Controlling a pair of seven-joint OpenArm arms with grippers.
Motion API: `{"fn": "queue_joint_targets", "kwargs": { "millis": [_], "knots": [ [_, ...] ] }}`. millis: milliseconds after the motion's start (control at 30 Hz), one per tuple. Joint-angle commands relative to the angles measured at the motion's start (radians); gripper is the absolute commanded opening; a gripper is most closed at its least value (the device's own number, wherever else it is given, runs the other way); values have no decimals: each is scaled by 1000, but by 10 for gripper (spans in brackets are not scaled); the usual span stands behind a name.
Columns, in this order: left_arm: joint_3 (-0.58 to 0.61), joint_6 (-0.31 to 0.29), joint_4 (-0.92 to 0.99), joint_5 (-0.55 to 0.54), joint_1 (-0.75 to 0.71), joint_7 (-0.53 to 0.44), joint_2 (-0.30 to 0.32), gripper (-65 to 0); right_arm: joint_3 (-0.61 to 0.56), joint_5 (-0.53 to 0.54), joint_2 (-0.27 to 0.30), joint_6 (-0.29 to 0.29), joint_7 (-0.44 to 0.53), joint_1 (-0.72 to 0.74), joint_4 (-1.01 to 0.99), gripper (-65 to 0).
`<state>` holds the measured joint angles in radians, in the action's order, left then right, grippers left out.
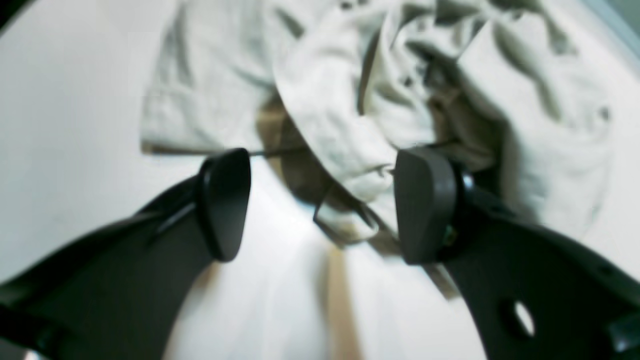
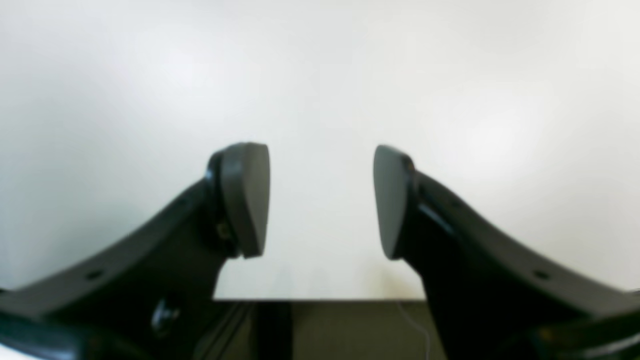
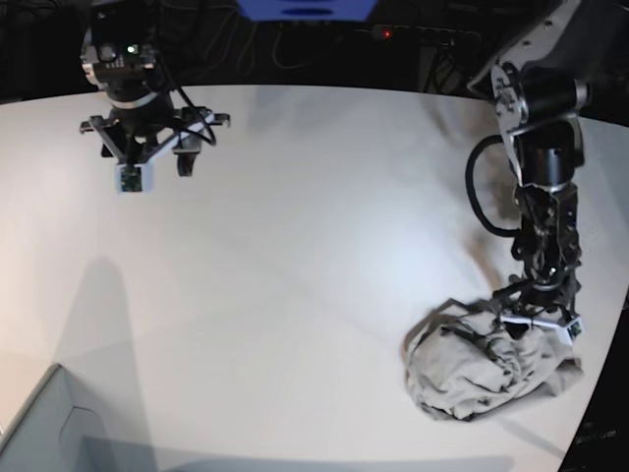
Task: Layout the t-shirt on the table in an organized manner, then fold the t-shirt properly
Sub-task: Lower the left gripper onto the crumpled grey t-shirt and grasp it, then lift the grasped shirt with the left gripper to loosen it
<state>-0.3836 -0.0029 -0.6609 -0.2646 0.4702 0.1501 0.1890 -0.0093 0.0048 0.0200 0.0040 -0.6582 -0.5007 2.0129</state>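
Clearly the job has barely begun: the light grey-beige soft cotton t-shirt (image 3: 489, 372) lies in a crumpled heap near the counter's (image 3: 295, 246) near right corner as the base view shows it, with no sleeve or hem spread flat. The left pincer (image 1: 320, 205) hangs just over the heap, jaws wide apart; a fold of cloth sits between them, but they are not closed on it. The right pincer (image 2: 320, 200) hovers well apart, over bare white surface by the far left edge, jaws spread and holding nothing. Everything remains: opening the bundle, laying it flat and tidy, then making the folds.
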Motion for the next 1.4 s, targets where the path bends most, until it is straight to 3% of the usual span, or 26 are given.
{"fn": "queue_joint_targets", "kwargs": {
  "millis": [0,200,533,600,800,1200,1367],
  "knots": [
    [1,-4,31,0,57,-39,16,-216,-2,2,2,3,21,-5,16,-314],
    [11,-4,277,11,160,-197,16,-216,-2,2,2,3,19,-11,16,-314],
    [11,-4,347,11,210,-208,10,-227,-2,2,1,3,13,-11,16,-314],
    [11,-4,350,11,218,-208,10,-281,-2,2,1,3,13,-13,16,-314],
    [8,-3,355,3,235,-209,5,-645,-2,2,1,3,13,-36,16,-314],
    [1,-3,327,0,224,-203,-13,-648,-2,1,1,3,13,-54,16,-314],
    [-1,5,60,-74,25,-159,-38,-648,-2,1,1,3,13,-51,16,-314]
  ]
}}
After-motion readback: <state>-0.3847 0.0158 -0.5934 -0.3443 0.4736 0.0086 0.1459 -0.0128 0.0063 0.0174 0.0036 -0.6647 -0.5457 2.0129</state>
